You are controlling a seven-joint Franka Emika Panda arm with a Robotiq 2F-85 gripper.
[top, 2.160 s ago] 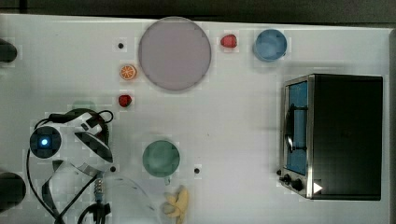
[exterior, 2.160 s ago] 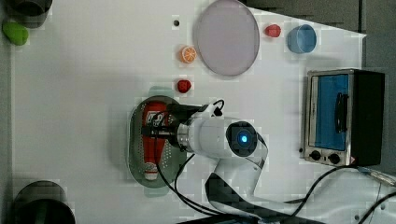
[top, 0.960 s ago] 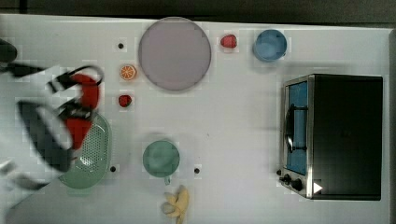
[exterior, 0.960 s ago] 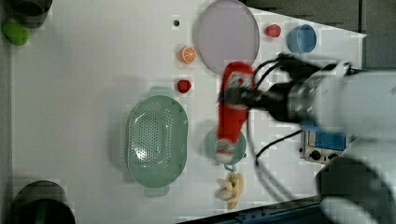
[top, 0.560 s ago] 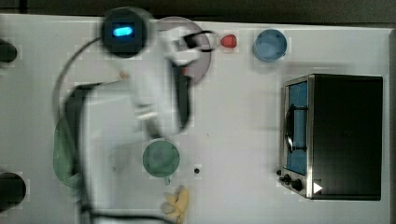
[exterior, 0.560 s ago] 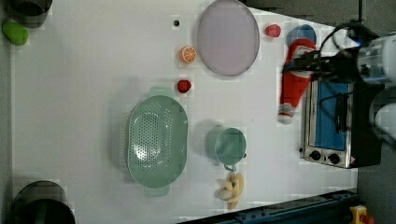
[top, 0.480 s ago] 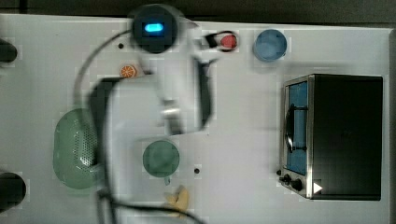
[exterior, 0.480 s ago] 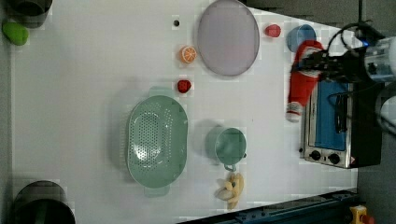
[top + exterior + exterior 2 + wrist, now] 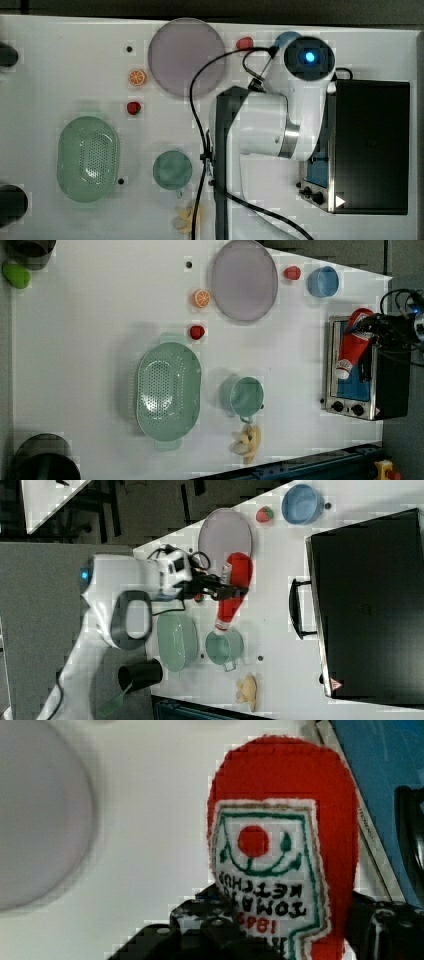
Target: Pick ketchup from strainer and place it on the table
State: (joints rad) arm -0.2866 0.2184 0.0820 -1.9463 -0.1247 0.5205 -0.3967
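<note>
**Ketchup aloft, clear of strainer**

The pincer is closed part-way across the ketchup, gripping the bottle at its labelled middle. In the right view the bottle hangs above the worktop, red base toward the grey-lilac plate, white cap just over the rim of the teal cup. In the left view it overlaps the front of the small oven at the left view's right.

The strainer stands well apart from the bottle, with nothing in it (perforated floor fully visible), near the worktop's lower edge in the left view.

Open worktop lies between the strainer, the teal cup and the oven. A strawberry and an orange slice lie between strainer and plate. A banana piece sits close to the near edge; a blue cup sits near the far edge.
</note>
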